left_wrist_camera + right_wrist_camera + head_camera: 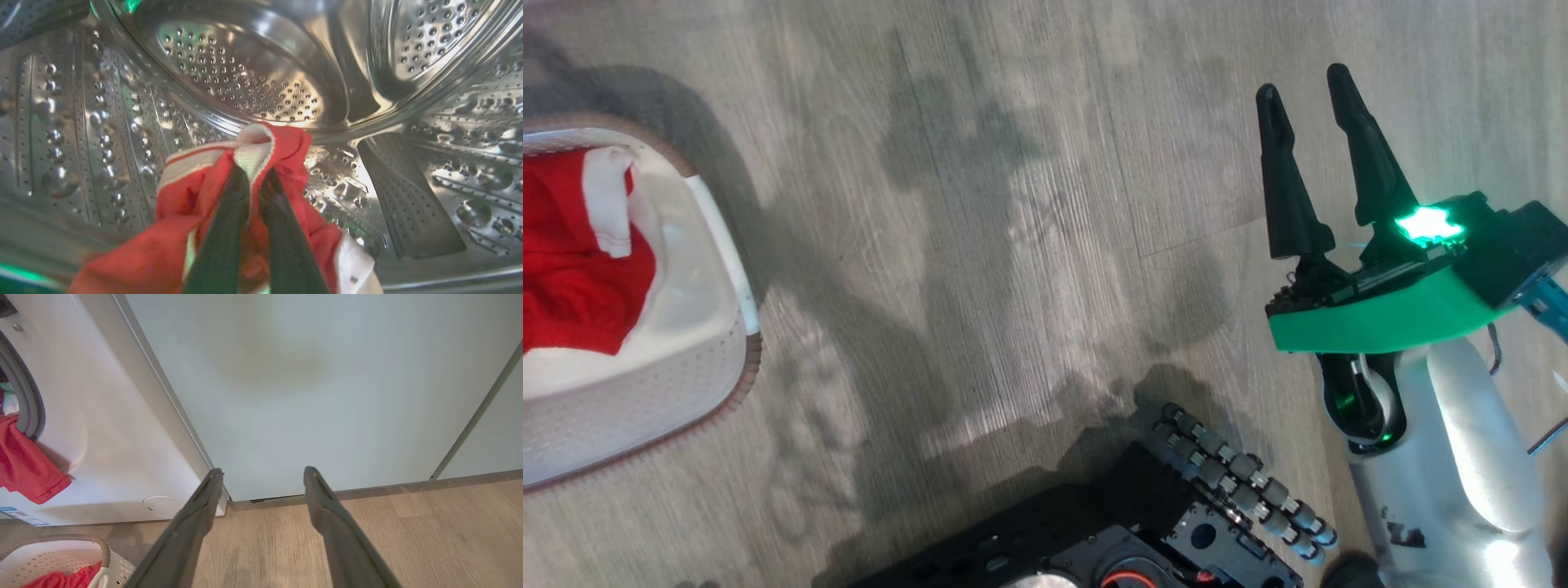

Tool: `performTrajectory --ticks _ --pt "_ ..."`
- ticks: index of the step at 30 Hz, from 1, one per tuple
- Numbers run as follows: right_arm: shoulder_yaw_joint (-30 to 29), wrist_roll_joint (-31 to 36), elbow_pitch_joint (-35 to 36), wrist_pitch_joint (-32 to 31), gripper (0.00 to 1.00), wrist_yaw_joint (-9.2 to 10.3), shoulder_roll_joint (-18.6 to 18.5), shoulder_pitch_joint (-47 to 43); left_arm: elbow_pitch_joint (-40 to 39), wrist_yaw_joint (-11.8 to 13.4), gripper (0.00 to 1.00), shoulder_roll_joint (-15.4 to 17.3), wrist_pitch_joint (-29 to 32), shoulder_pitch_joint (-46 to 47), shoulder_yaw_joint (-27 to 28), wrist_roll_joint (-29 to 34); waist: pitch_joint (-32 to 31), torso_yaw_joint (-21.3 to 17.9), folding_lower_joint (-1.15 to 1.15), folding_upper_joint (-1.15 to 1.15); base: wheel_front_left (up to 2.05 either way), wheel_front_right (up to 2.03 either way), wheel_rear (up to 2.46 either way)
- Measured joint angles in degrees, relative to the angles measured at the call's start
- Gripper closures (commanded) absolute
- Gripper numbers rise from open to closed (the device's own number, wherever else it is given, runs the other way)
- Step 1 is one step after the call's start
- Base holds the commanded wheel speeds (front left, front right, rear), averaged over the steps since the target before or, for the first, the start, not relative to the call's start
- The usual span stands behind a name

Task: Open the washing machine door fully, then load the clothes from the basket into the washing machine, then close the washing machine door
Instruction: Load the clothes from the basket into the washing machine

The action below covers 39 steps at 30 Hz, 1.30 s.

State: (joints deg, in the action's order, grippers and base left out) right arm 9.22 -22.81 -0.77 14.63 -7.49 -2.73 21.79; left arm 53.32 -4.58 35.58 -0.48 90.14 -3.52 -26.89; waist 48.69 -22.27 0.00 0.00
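Washer (102,437): white front at the left of the right wrist view. Its right edge runs just beside the cabinet. Red cloth (28,469) hangs out of the opening over the grey seal (28,400) at the far left.
Cabinet (327,396): pale and flat, across the upper middle and right of that view. Its foot meets the floor in a straight line.
Floor (1013,245): grey wood planks. A wide stretch lies between basket and right arm in the middle of the head view. The robot's dark base (1094,531) sits at bottom centre.
Drum (245,81): perforated steel all round in the left wrist view, with a ribbed paddle (404,196) at lower right.
Basket (645,392): cream with a brown rim, at the left edge of the head view, cut off by the frame.
Clothes (564,278): red with white panels, lying in the basket's upper left part; cream base shows beside them.
Left gripper (254,173): inside the drum at lower centre, fingers nearly together, pinching a red garment (286,147) with white striped trim that drapes round both fingers.
Right gripper (1304,82): upper right of the head view, above the floor, fingers spread wide, holding and touching nothing.
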Motion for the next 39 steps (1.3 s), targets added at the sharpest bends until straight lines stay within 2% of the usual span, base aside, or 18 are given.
performTrajectory --ticks 1,2,3,4,11,14,22,26,34,39 --pt "-0.02 0.07 -0.01 0.00 0.00 0.00 0.00 0.00 0.16 -0.15 0.93 -0.24 -0.01 -0.60 -0.03 -0.13 -0.17 0.23 0.00 0.00 0.00 0.00 0.00" --pt "-0.05 0.08 -0.07 0.00 0.00 0.00 0.00 0.01 0.45 -0.30 0.59 -0.54 -0.01 -1.25 0.00 -0.52 -0.38 0.45 0.00 0.00 0.00 0.00 0.00" --pt "-0.12 0.20 -0.18 0.00 0.00 0.00 0.00 0.03 0.77 -0.31 0.15 -0.80 -0.01 -1.97 -0.09 -0.78 -0.62 0.69 0.00 0.00 0.00 0.00 0.00" --pt "-0.18 0.30 -0.29 0.00 0.00 0.00 0.00 0.03 0.92 -0.33 0.00 -1.09 -0.04 -2.72 -0.14 -0.79 -0.88 0.93 0.00 0.00 0.00 0.00 0.00" --pt "-1.26 1.77 -0.99 0.01 0.00 0.00 0.00 0.24 0.64 -0.79 0.00 -2.76 -4.08 -8.12 -1.58 -0.77 -3.74 2.85 0.00 0.00 0.00 0.00 0.00" --pt "-1.77 2.61 -1.52 0.01 0.00 0.00 0.00 0.22 -0.91 -0.85 0.00 -3.97 -7.32 -13.43 -2.07 -0.78 -6.08 4.16 0.00 0.00 0.00 0.00 0.00" --pt "-3.38 4.46 -3.05 0.01 0.00 0.00 -0.02 -0.19 -10.85 0.27 0.00 -7.61 -12.81 -25.94 -2.36 -0.80 -11.17 7.50 0.00 0.00 0.00 0.00 0.00" --pt "-3.79 5.28 -3.93 0.01 0.00 0.00 -0.02 -0.44 -19.18 2.41 0.00 -9.20 -13.73 -34.43 -2.38 -0.76 -13.79 9.19 0.00 0.00 0.00 0.00 0.00" --pt "-4.39 6.39 -6.71 0.01 0.00 0.00 -0.03 -2.25 -39.69 8.86 0.00 -12.63 -13.99 -54.56 -2.18 0.79 -18.83 12.16 0.00 0.00 0.00 0.00 0.00" --pt "-4.82 7.06 -8.62 0.00 0.00 0.00 -0.05 -2.61 -48.92 12.43 0.00 -14.29 -14.22 -65.40 -2.36 2.12 -22.07 13.68 0.00 0.00 0.00 0.00 0.00"
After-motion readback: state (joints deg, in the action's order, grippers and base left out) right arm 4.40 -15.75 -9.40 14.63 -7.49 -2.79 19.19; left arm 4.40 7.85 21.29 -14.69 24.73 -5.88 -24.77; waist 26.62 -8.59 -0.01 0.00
